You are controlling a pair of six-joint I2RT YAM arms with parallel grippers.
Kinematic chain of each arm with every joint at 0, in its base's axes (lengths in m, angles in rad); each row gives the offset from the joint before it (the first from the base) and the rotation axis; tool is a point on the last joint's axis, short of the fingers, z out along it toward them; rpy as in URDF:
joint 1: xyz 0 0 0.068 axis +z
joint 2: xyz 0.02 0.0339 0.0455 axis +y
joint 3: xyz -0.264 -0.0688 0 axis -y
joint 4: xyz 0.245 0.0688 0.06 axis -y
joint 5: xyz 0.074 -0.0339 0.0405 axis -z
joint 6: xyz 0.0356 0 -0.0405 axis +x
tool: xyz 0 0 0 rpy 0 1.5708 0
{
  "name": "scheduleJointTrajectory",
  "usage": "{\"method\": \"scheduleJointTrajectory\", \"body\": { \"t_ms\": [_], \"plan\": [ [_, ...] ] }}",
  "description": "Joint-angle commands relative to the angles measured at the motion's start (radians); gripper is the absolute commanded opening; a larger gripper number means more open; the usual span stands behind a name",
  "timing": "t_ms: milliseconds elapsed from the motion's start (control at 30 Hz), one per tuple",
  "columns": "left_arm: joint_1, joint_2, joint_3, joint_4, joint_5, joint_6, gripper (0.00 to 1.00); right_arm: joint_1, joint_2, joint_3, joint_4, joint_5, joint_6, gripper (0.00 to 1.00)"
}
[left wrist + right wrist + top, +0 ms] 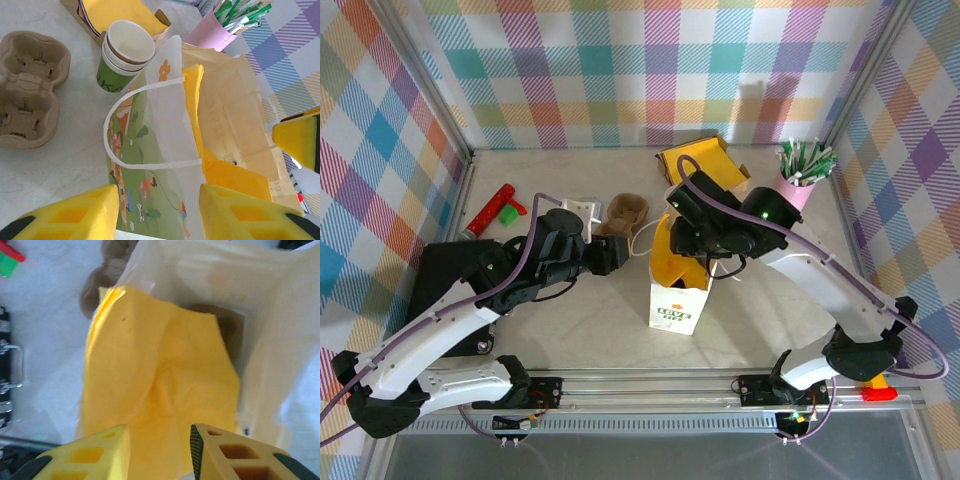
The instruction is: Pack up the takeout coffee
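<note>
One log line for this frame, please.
left gripper: open, at side of paper bag | right gripper: over bag mouth, yellow napkin in its gap, grip unclear | napkin: partly inside bag

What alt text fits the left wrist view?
Cartoon-printed white paper bag, yellow sheet inside, seen between the left hand's yellow fingers. Beyond it: stacked lidless paper cups, a cardboard cup carrier at left, a pink cup of sticks at top right.

Pastel plaid walls [620, 70], pale marbled tabletop [570, 345], metal rail [650, 382] along near edge, even light
</note>
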Motion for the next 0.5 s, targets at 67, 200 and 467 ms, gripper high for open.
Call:
{"method": "scheduleJointTrajectory", "body": {
  "t_ms": [67, 200, 467],
  "plan": [
    [0.009, 0.004, 0.025, 0.012, 0.0, 0.021, 0.46, 0.008, -0.024, -0.15, 0.161, -0.198, 0.016, 0.36],
    [0.01, 0.016, 0.022, 0.009, 0.005, 0.016, 0.46, 0.009, -0.005, -0.241, 0.192, -0.249, 0.038, 0.34],
    [0.01, 0.006, 0.009, 0.002, -0.008, 0.014, 0.46, 0.005, 0.091, -0.235, 0.105, -0.15, 0.021, 0.33]
  ]
}}
